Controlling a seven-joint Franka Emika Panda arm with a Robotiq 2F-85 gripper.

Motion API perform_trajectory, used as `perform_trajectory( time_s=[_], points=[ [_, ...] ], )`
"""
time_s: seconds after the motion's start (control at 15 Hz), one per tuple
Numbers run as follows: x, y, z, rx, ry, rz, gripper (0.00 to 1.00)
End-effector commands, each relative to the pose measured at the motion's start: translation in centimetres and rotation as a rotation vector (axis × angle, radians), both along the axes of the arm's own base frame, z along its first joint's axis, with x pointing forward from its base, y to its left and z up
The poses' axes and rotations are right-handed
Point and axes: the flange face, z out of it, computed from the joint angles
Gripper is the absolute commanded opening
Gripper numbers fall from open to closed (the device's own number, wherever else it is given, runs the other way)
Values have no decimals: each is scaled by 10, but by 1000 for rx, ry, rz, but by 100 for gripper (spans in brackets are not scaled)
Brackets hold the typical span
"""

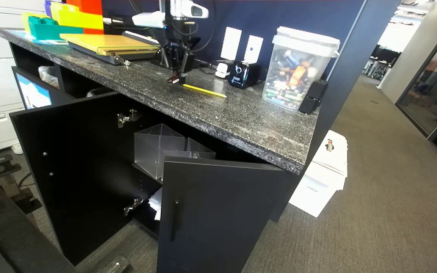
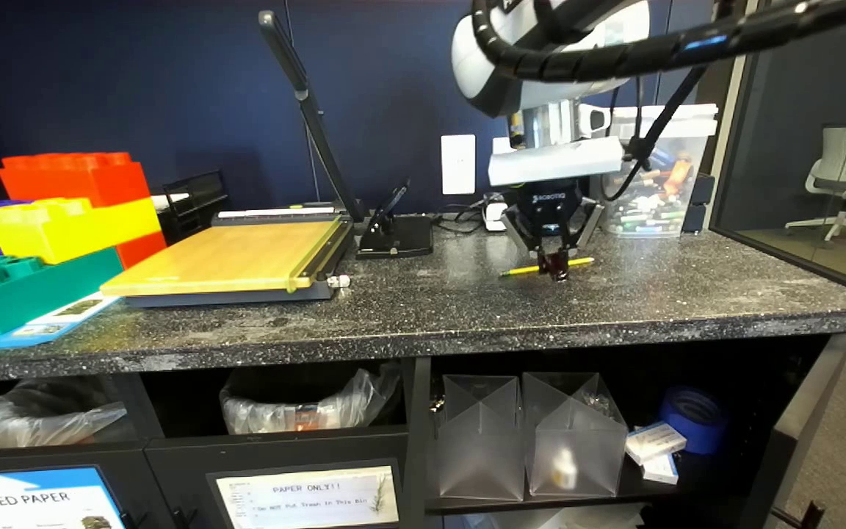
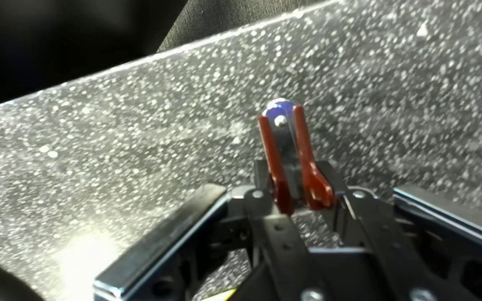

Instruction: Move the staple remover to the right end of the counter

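Observation:
The staple remover (image 3: 304, 163) is red-brown with a silvery spring and a blue end in the wrist view. It sits between the two fingers of my gripper (image 3: 295, 180), which are shut on its sides. In both exterior views the staple remover (image 1: 173, 79) (image 2: 558, 267) shows at the fingertips, low over the counter (image 1: 241, 117) (image 2: 423, 323). I cannot tell whether it touches the counter top or hangs just above it. The gripper (image 2: 552, 253) points down, in front of the yellow pencil. Part of the staple remover is hidden by the fingers.
The yellow pencil (image 1: 205, 91) lies beside the gripper. A clear bucket of batteries (image 1: 296, 70) and a black sharpener (image 1: 244, 74) stand at the back. A yellow paper cutter (image 2: 236, 253), a black punch (image 2: 396, 234) and large toy bricks (image 2: 74, 213) are on the counter. Cabinet doors (image 1: 218, 212) stand open below.

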Motion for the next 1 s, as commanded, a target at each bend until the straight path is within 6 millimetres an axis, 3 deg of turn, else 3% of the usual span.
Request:
perform_trajectory(
  time_s=[0.0,0.27,0.6,0.8,0.93],
  points=[
    [16,-64,41,39,-24,-179,8],
    [27,-146,56,56,-65,-395,8],
    [28,-247,53,12,-102,-645,8],
    [23,-295,45,-18,-112,-779,8],
    [19,-318,36,-33,-111,-843,8]
  ],
)
